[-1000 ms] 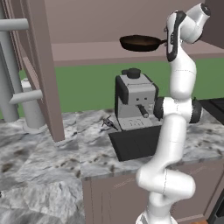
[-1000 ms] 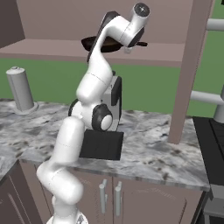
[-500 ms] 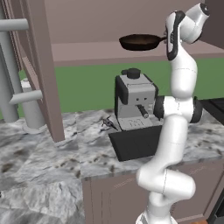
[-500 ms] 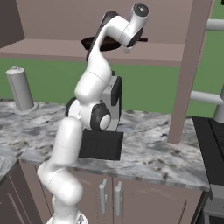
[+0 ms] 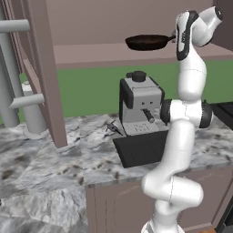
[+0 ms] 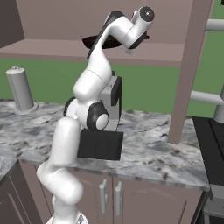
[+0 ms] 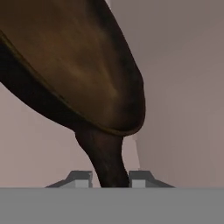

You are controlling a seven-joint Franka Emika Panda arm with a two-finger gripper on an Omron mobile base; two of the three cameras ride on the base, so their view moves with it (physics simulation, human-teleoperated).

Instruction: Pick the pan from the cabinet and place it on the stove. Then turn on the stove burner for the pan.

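The dark brown pan (image 5: 146, 42) is held just above the open cabinet's lower shelf (image 5: 91, 57), its thin handle pointing right toward my wrist. In the hand view the pan (image 7: 78, 65) looms close, and its handle runs down between my fingertips. My gripper (image 7: 110, 178) is shut on that handle, with a finger tight against each side. From the right base view the pan (image 6: 92, 42) peeks out behind my raised arm. A corner of the black stove (image 6: 210, 144) lies at the far right, level with the counter.
A grey-and-black coffee machine (image 5: 139, 104) stands on the marble counter under the shelf, behind a black mat (image 5: 141, 149). The open cabinet door (image 5: 43, 68) hangs at the left with grey bar handles (image 5: 13, 77). A steel canister (image 6: 19, 89) stands on the counter.
The fingers have stayed shut on the pan's handle. The arm has moved and the pan has risen a little.
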